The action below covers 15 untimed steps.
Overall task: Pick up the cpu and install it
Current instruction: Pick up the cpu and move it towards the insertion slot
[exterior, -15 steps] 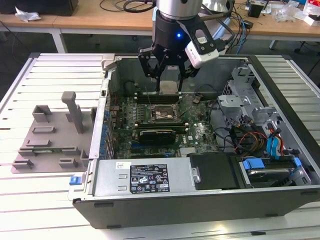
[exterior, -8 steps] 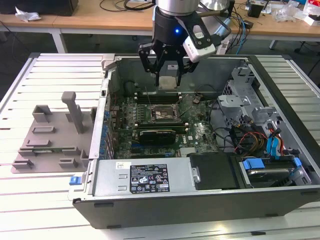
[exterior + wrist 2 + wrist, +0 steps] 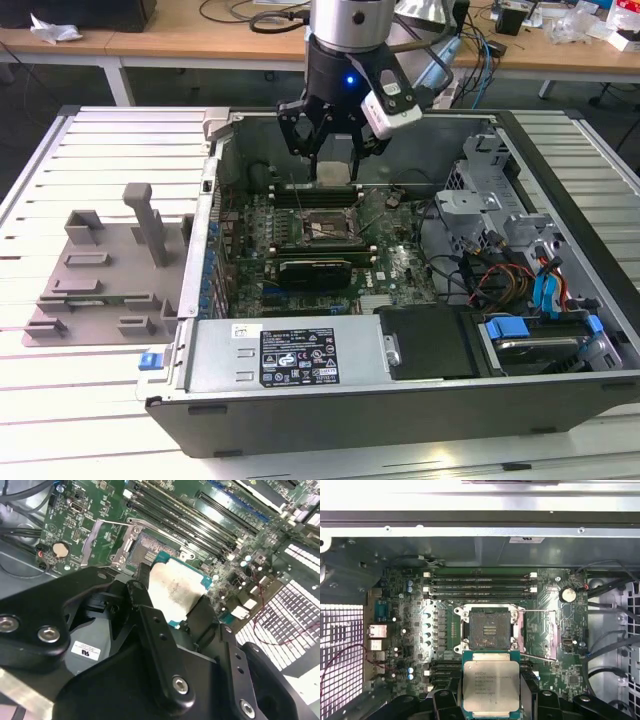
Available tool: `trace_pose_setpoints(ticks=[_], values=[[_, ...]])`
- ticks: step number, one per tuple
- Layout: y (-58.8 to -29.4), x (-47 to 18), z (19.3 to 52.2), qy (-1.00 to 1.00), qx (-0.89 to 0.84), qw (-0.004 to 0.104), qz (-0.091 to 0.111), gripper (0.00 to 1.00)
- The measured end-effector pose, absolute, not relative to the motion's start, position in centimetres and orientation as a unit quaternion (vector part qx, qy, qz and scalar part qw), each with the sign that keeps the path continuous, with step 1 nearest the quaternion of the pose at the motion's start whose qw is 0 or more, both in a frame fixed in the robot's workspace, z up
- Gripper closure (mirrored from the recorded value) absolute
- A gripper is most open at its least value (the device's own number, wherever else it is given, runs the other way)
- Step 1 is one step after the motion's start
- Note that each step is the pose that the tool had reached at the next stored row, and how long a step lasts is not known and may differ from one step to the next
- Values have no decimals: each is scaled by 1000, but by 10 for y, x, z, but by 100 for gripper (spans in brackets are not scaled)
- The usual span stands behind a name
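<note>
Over the motherboard (image 3: 400, 615) of an opened computer case (image 3: 400, 415), the gripper (image 3: 333, 155) holds the cpu (image 3: 491, 685) by two opposite edges, jaws drawn in narrow on it and its silvery top plate turned up toward the wrist. Both wrist views put the cpu just beside the socket (image 3: 489, 630), raised off it and not yet seated. The socket's contact field lies uncovered, and its load plate (image 3: 102, 542) is swung open to one side. Doing this step well looks to depend on keeping the cpu level, squaring its edges to the socket frame and matching its orientation. It should come straight down without sliding across the contacts, settling under no force. Besides the motherboard with its memory slots (image 3: 480, 582), the case holds a black card (image 3: 315, 268) near the socket, a power supply (image 3: 300, 355) along the near wall, and a drive bay (image 3: 540, 345) with blue tabs. Loose cables (image 3: 500, 275) lie on the exterior view's right. A grey fixture (image 3: 100, 280) with upright posts stands outside the case, on the exterior view's left.
</note>
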State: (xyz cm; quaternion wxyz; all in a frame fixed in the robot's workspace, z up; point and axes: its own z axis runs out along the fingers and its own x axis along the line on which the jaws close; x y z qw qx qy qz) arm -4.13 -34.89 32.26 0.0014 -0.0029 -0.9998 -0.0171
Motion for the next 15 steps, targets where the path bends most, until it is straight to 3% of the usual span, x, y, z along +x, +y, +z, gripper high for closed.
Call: trace_pose_setpoints(ticks=[15], values=[[-349,-41,280,-1000,-3,1,-17,45]])
